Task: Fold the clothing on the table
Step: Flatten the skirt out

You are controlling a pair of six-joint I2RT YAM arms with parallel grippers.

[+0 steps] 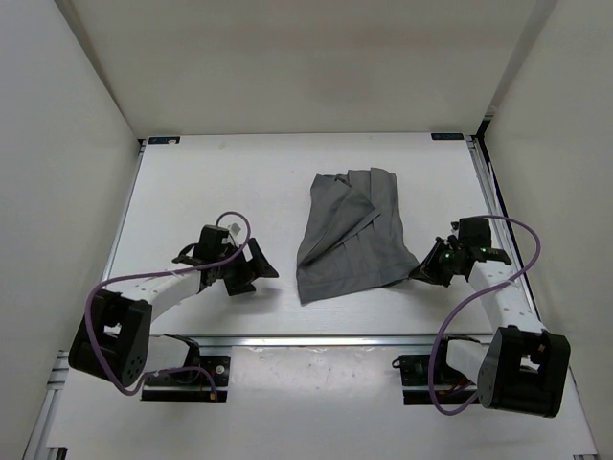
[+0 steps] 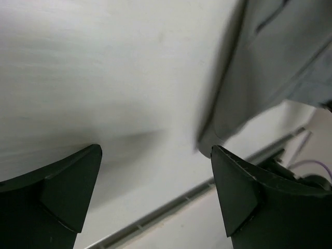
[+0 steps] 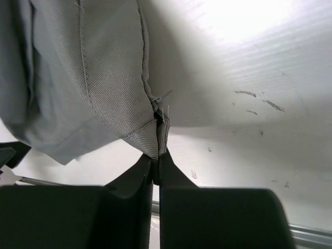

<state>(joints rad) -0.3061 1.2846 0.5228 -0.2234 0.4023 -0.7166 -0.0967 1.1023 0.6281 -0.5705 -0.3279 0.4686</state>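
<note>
The right claw (image 3: 157, 157) pinches the clothing (image 1: 350, 235) at its lower-right corner, likely to draw it over for a fold. The left claw (image 2: 155, 151) hangs wide and empty over the tabletop (image 1: 220, 182), lower left.

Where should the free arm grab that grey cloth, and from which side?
Probably the near-left corner of the clothing, approached from the left: it lies flat on the table, just ahead of the open left gripper. The right gripper pinches the near-right corner.
</note>
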